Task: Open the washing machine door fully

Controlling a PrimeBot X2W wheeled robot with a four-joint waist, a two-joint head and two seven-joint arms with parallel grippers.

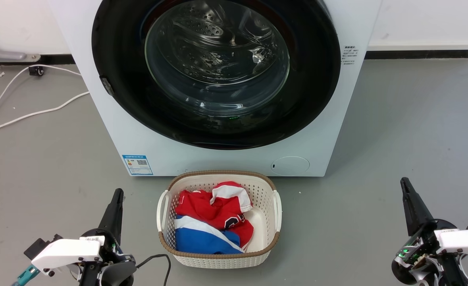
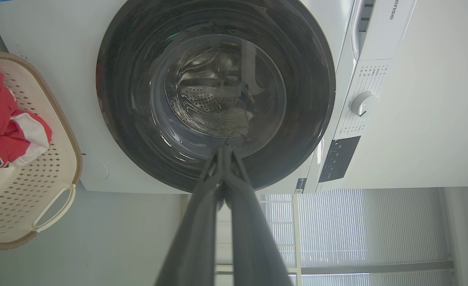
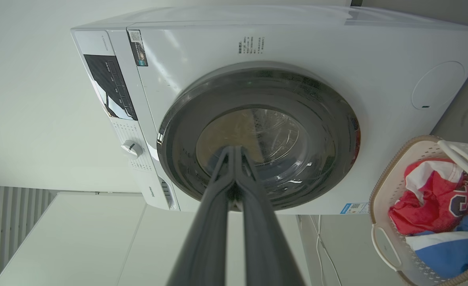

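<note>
Left pincer (image 1: pixel 118 194), right pincer (image 1: pixel 404 182) both pinched together, empty; washing machine door (image 1: pixel 218 75) cropped at top.

Floor: smooth grey floor (image 1: pixel 416 131) with a dull sheen and a few pale specks and scuffs.
Wall: plain white wall (image 1: pixel 19 24) across the back.
Skirting: black skirting strip (image 1: pixel 420 54) along the wall's foot, with a white ledge just above it on the right.
Cable: white cable (image 1: pixel 27 115) lying in loose curves on the floor at the left, reaching a small black fitting (image 1: pixel 36 70) near the skirting.
Bracket: grey metal bracket (image 1: pixel 7 53) at the wall's foot, far left.
Window: pale slatted blinds (image 2: pixel 357 230), closed, with daylight glowing through.
Furniture: white flat-fronted unit (image 3: pixel 71 238) beside the blinds; its kind cannot be told.
Light: soft and even, with faint shadows.
</note>
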